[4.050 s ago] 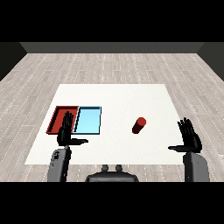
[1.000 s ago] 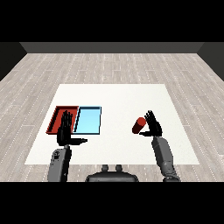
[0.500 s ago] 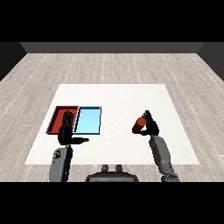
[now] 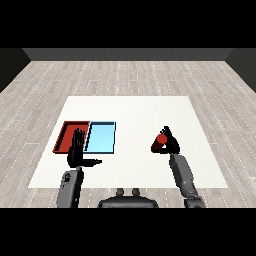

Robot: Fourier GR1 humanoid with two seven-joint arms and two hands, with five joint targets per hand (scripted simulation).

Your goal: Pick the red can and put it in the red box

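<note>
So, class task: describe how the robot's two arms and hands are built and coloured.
Both forearms are grey, rounded, sleeve-like segments with dark markings visible on the left one. Each ends in a black hand with slender fingers and a thumb: the left hand and the right hand look alike.

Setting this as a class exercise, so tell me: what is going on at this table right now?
The robot's right hand is curled round the red can on the white table, right of the two trays. The red tray and light blue tray lie side by side. The left hand is open in front of the red tray.
</note>
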